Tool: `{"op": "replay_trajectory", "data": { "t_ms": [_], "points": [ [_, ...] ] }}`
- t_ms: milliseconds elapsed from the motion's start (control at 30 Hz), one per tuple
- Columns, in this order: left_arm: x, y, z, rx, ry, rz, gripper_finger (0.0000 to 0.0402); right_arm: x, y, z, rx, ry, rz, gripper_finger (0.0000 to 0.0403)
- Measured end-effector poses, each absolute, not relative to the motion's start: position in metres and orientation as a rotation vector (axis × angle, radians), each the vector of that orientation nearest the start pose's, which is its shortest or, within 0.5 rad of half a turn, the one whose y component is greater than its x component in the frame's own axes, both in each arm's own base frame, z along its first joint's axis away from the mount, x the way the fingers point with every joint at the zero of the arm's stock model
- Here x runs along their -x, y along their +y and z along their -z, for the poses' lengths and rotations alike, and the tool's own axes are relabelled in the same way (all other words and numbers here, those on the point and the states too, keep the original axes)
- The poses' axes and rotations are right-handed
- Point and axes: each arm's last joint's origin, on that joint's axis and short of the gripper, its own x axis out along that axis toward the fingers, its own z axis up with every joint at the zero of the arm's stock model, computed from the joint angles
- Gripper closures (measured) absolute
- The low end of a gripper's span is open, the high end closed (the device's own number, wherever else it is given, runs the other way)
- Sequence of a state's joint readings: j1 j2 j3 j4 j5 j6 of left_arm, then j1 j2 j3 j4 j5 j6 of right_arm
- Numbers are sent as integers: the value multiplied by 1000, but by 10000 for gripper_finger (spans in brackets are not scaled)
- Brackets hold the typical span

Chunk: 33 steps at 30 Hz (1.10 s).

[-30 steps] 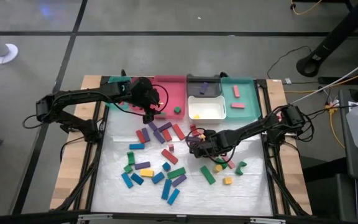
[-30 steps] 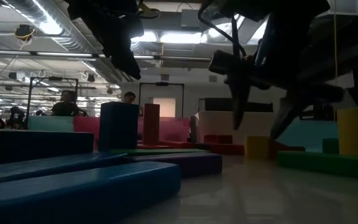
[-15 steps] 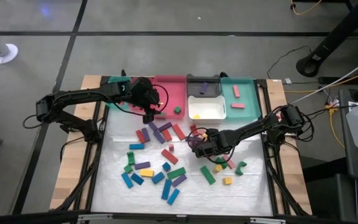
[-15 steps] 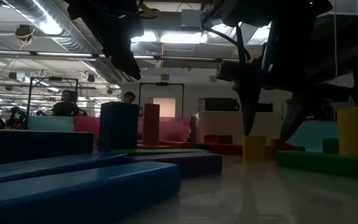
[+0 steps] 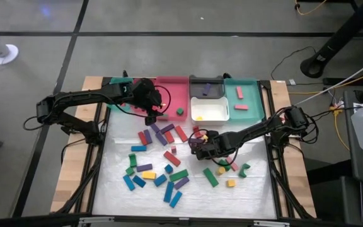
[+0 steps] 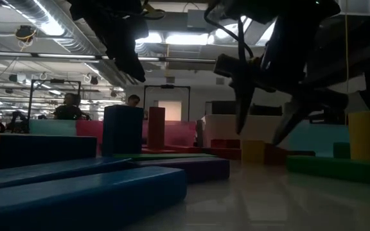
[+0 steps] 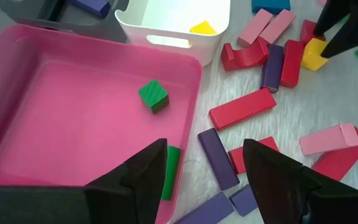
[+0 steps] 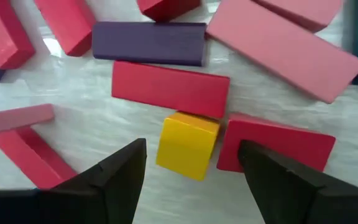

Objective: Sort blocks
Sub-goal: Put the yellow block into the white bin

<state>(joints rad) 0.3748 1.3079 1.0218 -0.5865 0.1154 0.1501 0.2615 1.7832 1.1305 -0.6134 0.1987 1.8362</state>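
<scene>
White, faintly textured sheeting covers the surface [image 5: 257, 189], framed by wood edges and dark rails; grey floor and cables lie around it.

Near edge, high view: scattered blocks [image 5: 169, 170], short bars in blue, green, purple, red and yellow, mostly lying flat, some touching, some apart. They look rigid, light and smooth-faced, so probably slippery on the sheeting and liable to skid or twist if nudged off-centre.

Mid surface: right gripper [image 8: 191, 180], fingers spread, poised over a yellow cube [image 8: 187, 144]. The cube touches a red bar [image 8: 170, 89] on one side and sits just beside another red block [image 8: 277, 147]. A purple bar [image 8: 148, 43] lies past the red bar, a pink bar [image 8: 284, 48] near it. Judgement: grip the cube across its two free faces, the fingers straddling it; the neighbours leave little room, so one finger may push the red block aside.

Farther: left gripper [image 7: 204, 165], fingers parted and holding nothing, hangs at the rim of the pink tray [image 7: 73, 130], which holds a green cube [image 7: 153, 96]. A green block [image 7: 169, 171] shows just by that rim. Beyond, a white tray [image 7: 173, 25] holds a yellow piece [image 7: 202, 28].

Far edge, high view: row of trays, among them a teal tray [image 5: 244, 94] with pink blocks.

Low view: large dim hall, ceiling strip lights, people seated far off.
</scene>
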Motion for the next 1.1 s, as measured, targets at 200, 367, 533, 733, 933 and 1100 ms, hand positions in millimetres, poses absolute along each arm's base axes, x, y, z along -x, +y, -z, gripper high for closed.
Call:
{"op": "replay_trajectory", "data": {
  "t_ms": [200, 367, 533, 733, 933, 1100],
  "points": [
    [-248, 94, -273, 72, 863, -178, 204, -314, 79, -166, -1232, 957, 1116, 139],
    [-248, 94, -273, 72, 863, -178, 204, -312, 78, -173, -1233, 924, 1106, 139],
    [-248, 94, -273, 69, 864, -177, 204, -314, 76, -188, -1255, 805, 1064, 139],
    [-248, 94, -273, 69, 864, -177, 204, -322, 78, -188, -1333, 732, 1031, 139],
    [-248, 94, -273, 70, 865, -177, 204, -329, 80, -177, -1355, 720, 1034, 139],
    [-248, 94, -273, 70, 864, -177, 204, -328, 79, -177, -1355, 707, 1047, 139]
  ]
}}
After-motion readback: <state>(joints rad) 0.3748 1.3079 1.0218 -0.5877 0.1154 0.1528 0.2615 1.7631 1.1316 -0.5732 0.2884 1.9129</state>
